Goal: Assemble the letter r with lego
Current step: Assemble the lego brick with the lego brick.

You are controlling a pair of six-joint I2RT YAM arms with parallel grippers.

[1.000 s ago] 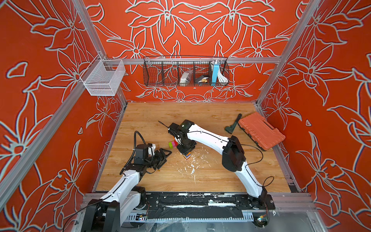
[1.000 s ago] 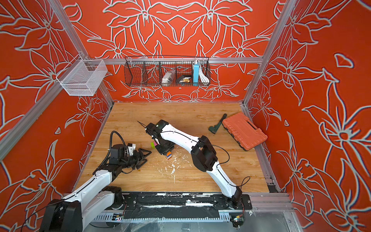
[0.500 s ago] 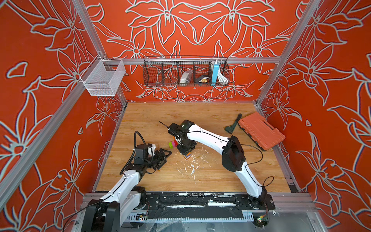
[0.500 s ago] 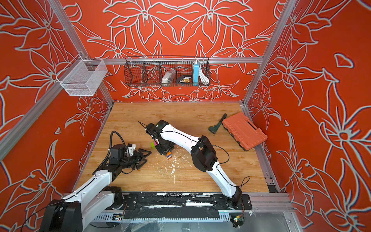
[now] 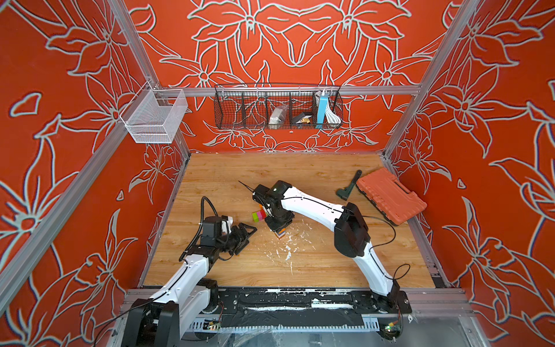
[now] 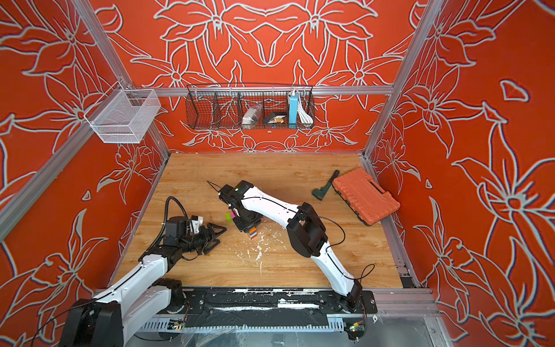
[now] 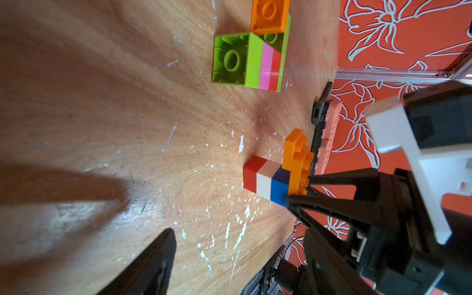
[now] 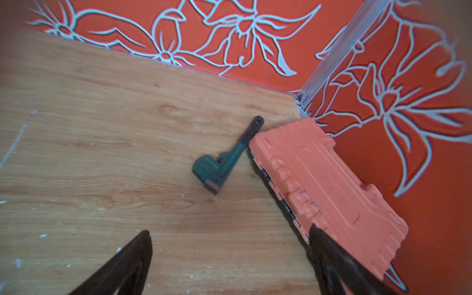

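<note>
Right jaws clenched the orange brick (image 7: 293, 150) on the stack (image 7: 264, 180); pressing straight down, studs aligned, would have seated it best. Left jaws gaped empty, free to brace.

a red, white and blue brick stack (image 7: 267, 181) stands on the flecked wooden table (image 7: 127, 115), capped by an orange brick (image 7: 296, 158) that the right gripper (image 7: 298, 189) pinches. apart from it lies a lime, pink and red cluster (image 7: 250, 61) touching a second orange brick (image 7: 269, 15).
</note>
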